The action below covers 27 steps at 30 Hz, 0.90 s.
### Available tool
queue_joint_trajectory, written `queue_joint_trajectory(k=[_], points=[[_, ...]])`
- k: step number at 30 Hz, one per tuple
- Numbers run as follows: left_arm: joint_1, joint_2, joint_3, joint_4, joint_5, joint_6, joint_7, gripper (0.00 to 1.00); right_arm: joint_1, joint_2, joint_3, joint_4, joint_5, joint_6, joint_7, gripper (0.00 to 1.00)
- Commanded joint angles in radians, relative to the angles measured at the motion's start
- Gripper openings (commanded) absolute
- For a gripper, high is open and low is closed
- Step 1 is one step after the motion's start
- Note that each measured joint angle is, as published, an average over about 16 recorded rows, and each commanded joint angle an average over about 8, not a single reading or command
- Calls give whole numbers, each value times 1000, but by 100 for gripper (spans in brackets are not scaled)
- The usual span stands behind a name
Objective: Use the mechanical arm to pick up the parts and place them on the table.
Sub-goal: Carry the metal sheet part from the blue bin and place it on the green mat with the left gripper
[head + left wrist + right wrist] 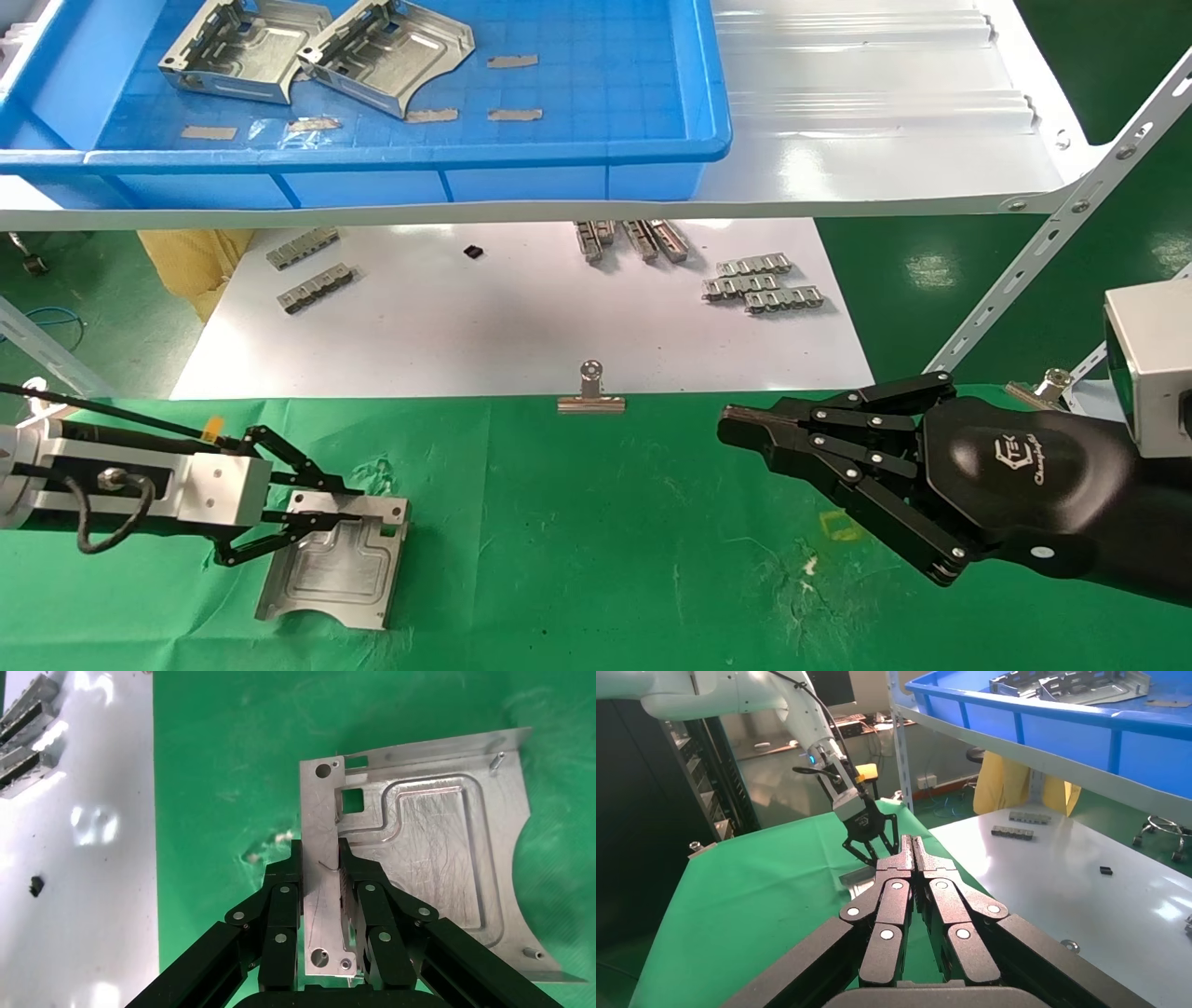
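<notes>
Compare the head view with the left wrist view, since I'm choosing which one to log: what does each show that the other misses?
Of the two, only the head view shows the blue bin with two more parts, the binder clip and the shut, empty right claw. Only the left wrist view shows close up the fingertips pinching the part's raised holed flange. Both show the left claw shut on the part lying on the green cloth table.

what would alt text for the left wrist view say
The left tool is shut on the raised flange of a silver part lying on the green table. A white sheet borders the cloth.
</notes>
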<state>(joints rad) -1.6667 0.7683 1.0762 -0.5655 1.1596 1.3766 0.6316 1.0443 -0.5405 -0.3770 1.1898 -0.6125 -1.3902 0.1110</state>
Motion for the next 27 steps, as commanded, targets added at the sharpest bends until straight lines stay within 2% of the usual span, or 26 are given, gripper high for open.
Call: queue_joint_trajectory(k=[1,7,9,11,16,19,27], points=[[4,1,1,-2,6,-12,6,5,0,0,0,0,0,0,0,0],[4,-1,6,-5,13,-22,-13,3,0,0,0,0,0,0,0,0],[4,-2,7,-7,17,-27,-23,10,0,0,0,0,0,0,0,0],[4,-3,9,-10,21,-35,-32,24,0,0,0,0,0,0,0,0],[8,-9,8,-22,23,-56,-50,79,0,0,0,0,0,0,0,0],[10,-12,7,-29,21,-63,-58,98,0,0,0,0,0,0,0,0],[10,-24,4,-52,15,-61,-77,100,0,0,0,0,0,0,0,0]])
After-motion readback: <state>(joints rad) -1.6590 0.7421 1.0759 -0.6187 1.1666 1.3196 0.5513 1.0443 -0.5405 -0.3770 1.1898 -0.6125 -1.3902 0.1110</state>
